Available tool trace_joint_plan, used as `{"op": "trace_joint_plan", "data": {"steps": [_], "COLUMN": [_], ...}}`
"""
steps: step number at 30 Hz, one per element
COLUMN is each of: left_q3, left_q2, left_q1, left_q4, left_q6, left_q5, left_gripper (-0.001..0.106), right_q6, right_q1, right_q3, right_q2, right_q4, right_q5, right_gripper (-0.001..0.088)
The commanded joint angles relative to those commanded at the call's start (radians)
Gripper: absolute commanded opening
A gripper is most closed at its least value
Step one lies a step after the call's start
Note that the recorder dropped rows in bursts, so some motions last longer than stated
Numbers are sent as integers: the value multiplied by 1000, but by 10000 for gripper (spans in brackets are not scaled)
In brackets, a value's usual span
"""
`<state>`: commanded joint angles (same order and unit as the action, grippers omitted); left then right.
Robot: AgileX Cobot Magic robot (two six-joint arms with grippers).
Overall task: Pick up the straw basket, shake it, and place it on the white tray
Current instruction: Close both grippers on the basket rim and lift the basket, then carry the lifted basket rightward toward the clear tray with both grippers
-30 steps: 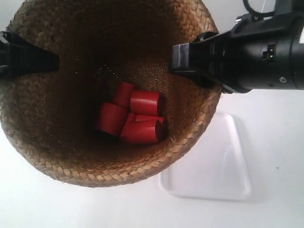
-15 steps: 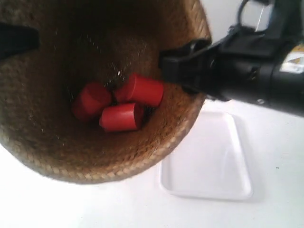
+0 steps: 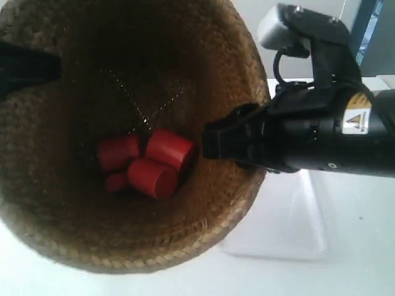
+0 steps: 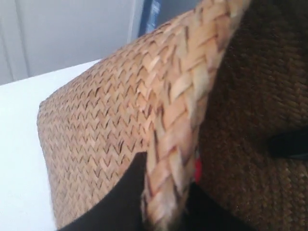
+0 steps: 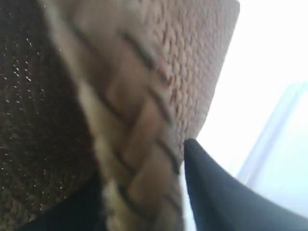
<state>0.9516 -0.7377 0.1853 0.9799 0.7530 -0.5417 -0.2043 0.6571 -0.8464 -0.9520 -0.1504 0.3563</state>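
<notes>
Exterior view: basket [image 3: 154, 262] rim over tray [image 3: 290, 222]

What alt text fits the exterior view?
A brown braided-straw basket, seen from above, holds red cylindrical blocks. One black gripper clamps its rim at the view's left, another at right; a white plastic tray lies partly beneath.

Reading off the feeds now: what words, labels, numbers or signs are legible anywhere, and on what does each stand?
Yellow sticker on the black arm at the exterior view's right: a black warning triangle, no readable words; any print beside it is too small to read.
Brown braided-straw basket, red cylinders inside it, glossy white plastic tray: no text visible.
Both wrist views: no text visible.
</notes>
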Motion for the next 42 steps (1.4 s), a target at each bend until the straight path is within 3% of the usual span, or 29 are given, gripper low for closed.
{"op": "trace_joint_plan", "data": {"steps": [3,5,7,8,10,11,12,13,15,16,17,19,21,22,24,26,27,28,30,32,33,34,36,37,38,41,42], "left_q3": [-93,-151,-115,-77,-21,-16,-29,-64,-153,-170,-154,-75,-2,8,-45,-127,-132,-116,-36,20,16,-19,-117,-130,-117,-13,4], "left_q2": [-35,-103,-108,-81,-24,2,11,3,-65,-101,-111,-72,-3,18,6,-77,-100,-106,-58,-5,13,10,-74,-104,-110,-13,18], "left_q1": [0,0,0,1,1,1,1,1,1,1,1,1,1,1,1,1,1,1,1,1,1,1,1,1,-1,-3,-3], "left_q4": [3,6,13,13,17,22,22,33,92,97,95,52,26,34,62,128,146,165,171,165,149,143,255,296,295,237,227], "left_q6": [12,8,-29,-15,0,13,19,31,56,59,58,63,60,60,75,116,116,106,118,113,124,133,187,203,203,219,217], "left_q5": [149,234,136,48,-46,-37,12,81,217,241,205,78,10,25,87,188,192,155,10,-64,-23,35,205,209,151,-31,-34], "left_gripper": [0,0,0,0,0,0,0,0,0,0,0,0,0,0,0,0,0,0,0,0,0,0,0,0,0,0,0], "right_q6": [-177,-307,-352,-273,-171,-185,-235,-312,-600,-716,-750,-646,-523,-508,-634,-904,-952,-931,-683,-544,-580,-673,-1022,-1100,-1084,-709,-639], "right_q1": [-28,-83,-86,-64,-17,6,15,15,-22,-40,-37,2,57,80,88,71,69,76,120,160,172,169,140,133,136,200,224], "right_q3": [61,77,26,-21,-60,-57,-39,0,76,85,70,6,-43,-39,18,84,89,66,-10,-50,-44,-21,49,54,27,-80,-89], "right_q2": [-27,-117,-121,-77,7,68,94,101,26,-25,-45,6,113,156,156,47,7,-11,49,113,127,111,0,-43,-65,19,52], "right_q4": [264,388,323,267,216,226,281,410,732,858,878,741,584,571,728,997,1045,997,732,585,616,751,1133,1206,1167,772,711], "right_q5": [-191,-185,0,125,172,117,56,-14,-113,-80,17,168,141,85,55,109,150,183,183,170,162,151,156,207,256,239,204], "right_gripper": [0,0,0,0,0,0,0,0,0,0,0,0,0,0,0,0,0,0,0,0,0,0,0,0,0,0,0]}}
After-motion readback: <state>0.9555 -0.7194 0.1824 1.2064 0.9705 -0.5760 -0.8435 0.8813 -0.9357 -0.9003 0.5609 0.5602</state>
